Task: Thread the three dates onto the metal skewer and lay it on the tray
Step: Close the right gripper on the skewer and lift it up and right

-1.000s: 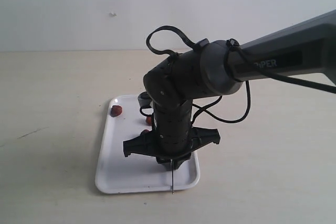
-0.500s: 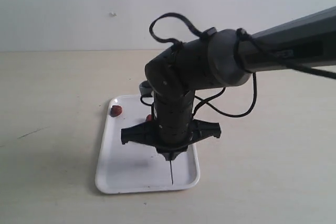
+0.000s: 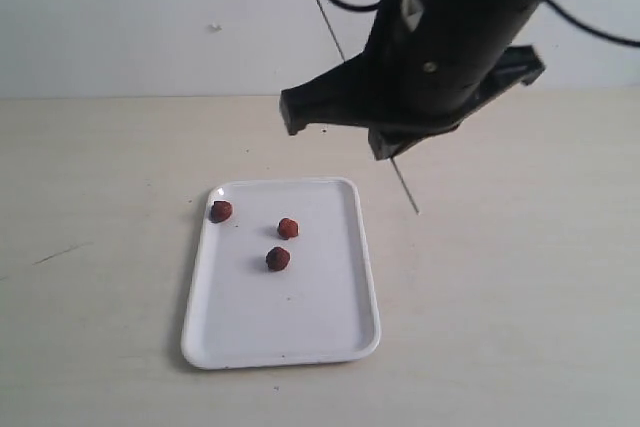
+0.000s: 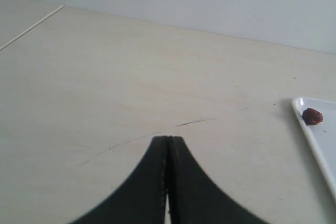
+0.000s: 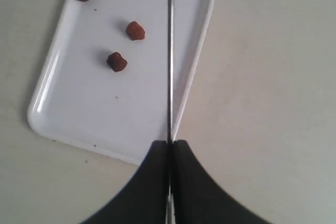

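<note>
Over on the left, the left end effector [image 4: 168,142] is pinched fully closed with nothing in it, sitting low over bare tabletop [image 4: 105,77]. My guess is it's parked out of the way until it's needed to grab a date.

Moving right, the tray [image 3: 290,317] lies flat with all three dates [image 3: 288,228] loose on it. One is tucked into the far-left corner and two are nearer the middle, none skewered yet.

Right of that, the right end effector [image 5: 169,145] is up high near the tray's right edge, clamped tight on the metal skewer [image 5: 169,51]. The skewer runs crosswise through the fingers, with a short end slanting down and the long part running up and away. That reads to me like it's set up for stabbing. So threading hasn't started, and this is pretty much step one.
</note>
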